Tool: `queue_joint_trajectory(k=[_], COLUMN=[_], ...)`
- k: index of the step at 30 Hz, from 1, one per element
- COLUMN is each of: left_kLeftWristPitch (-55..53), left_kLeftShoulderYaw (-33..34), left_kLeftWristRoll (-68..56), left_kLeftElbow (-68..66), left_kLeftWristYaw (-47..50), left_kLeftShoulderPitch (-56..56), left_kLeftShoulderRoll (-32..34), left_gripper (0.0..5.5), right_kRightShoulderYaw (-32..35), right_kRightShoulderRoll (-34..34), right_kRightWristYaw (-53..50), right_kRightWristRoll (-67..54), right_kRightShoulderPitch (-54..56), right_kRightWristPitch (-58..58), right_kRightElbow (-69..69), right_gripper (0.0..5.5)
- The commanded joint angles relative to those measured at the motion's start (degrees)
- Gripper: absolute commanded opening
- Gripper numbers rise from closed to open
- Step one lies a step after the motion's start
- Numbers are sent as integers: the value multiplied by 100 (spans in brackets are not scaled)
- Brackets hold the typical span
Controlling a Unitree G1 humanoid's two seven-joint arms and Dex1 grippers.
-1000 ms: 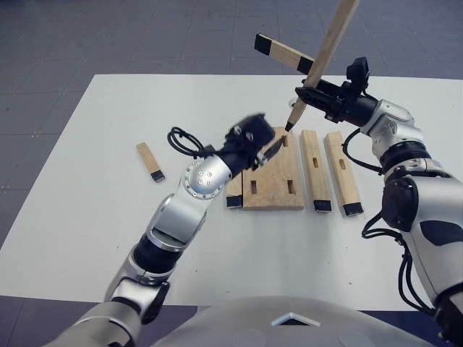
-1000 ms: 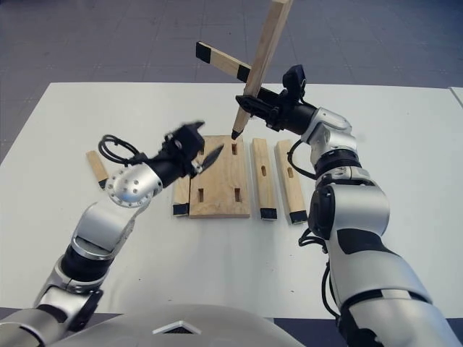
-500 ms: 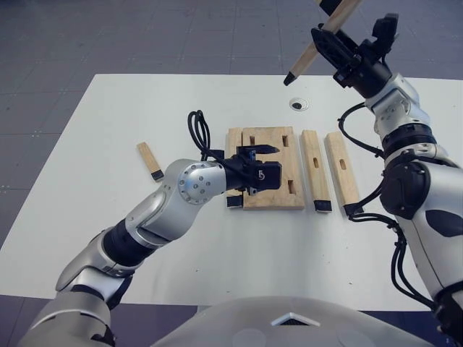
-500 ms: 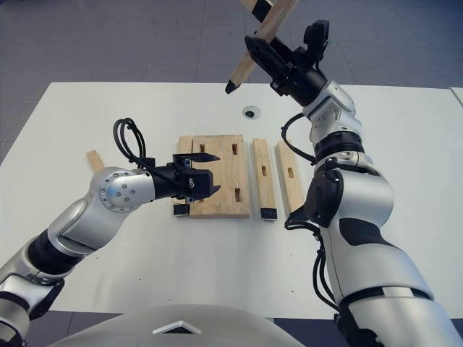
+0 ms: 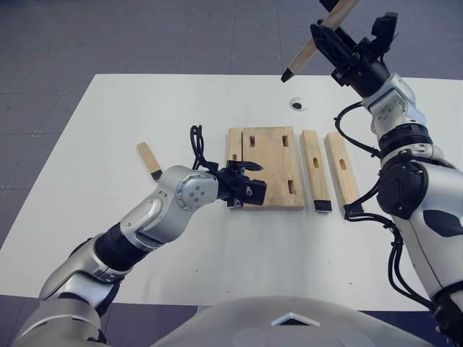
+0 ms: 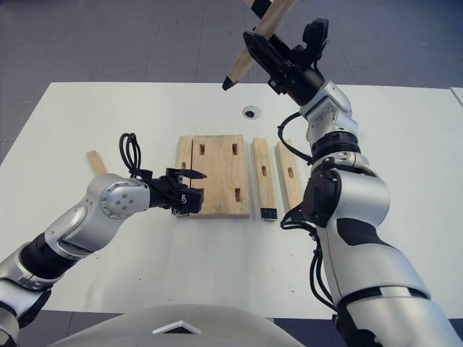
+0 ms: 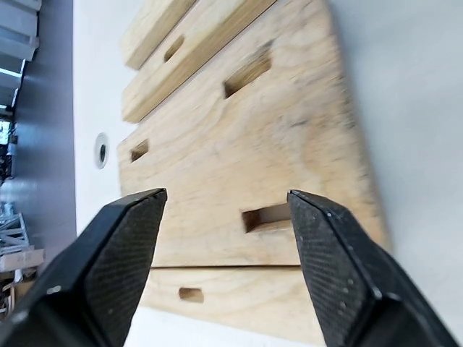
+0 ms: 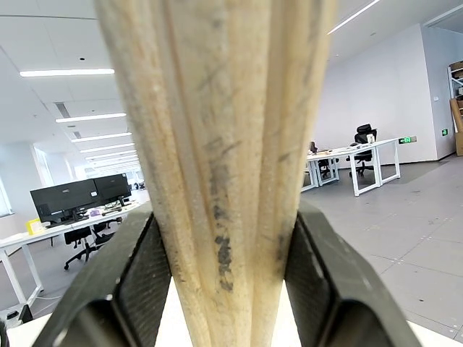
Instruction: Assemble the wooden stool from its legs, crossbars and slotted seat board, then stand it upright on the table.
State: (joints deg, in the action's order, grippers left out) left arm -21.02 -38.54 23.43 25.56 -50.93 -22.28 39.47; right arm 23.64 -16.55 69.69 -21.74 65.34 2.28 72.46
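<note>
**Seat board flat on table; one leg held aloft by the right arm**

Seat board [image 5: 272,168] lies flat on the white table [image 5: 87,217], near the middle, slotted face up. Four slots are visible.

Left gripper [image 5: 253,179] sits low over the board's near-left corner. Its jaws are spread with nothing between them. From the left wrist view, the two black fingers [image 7: 119,246] frame the board face and one slot. Whether they touch the wood cannot be told.

Right gripper [image 5: 331,36] is raised high over the table's far edge. Its jaws pinch the held leg [image 5: 304,56]. The dark pads [image 8: 141,282] press on both sides of the wood. The leg is tilted, with its black-tipped end pointing down and toward the robot's left, well above the table.

Other parts on the table:
- Side leg [image 5: 234,143] lies along the board's left edge, touching it, with its black end toward the robot.
- Two slotted legs [image 5: 314,170] [image 5: 341,172] lie parallel just right of the board, slightly apart.
- Short crossbar [image 5: 148,160] lies alone, well left of the board.
- Cable port [image 5: 296,105] is set in the tabletop beyond the board.
</note>
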Motion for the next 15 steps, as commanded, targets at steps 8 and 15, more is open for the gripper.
queue_joint_trajectory(k=[8, 15], left_kLeftWristPitch=[345, 541], left_kLeftShoulderYaw=[288, 367], left_kLeftWristRoll=[321, 499], left_kLeftElbow=[-343, -618], left_kLeftWristYaw=[-86, -28], left_kLeftShoulderPitch=[-67, -24], left_kLeftShoulderRoll=[-130, -292], left_gripper=[309, 309], right_kRightShoulderYaw=[92, 74], right_kRightShoulderRoll=[16, 37], right_kRightWristYaw=[-18, -28], right_kRightWristRoll=[-136, -126], right_kRightShoulderPitch=[78, 80], right_kRightWristPitch=[-16, -23], right_kRightElbow=[-121, -121], right_gripper=[205, 205])
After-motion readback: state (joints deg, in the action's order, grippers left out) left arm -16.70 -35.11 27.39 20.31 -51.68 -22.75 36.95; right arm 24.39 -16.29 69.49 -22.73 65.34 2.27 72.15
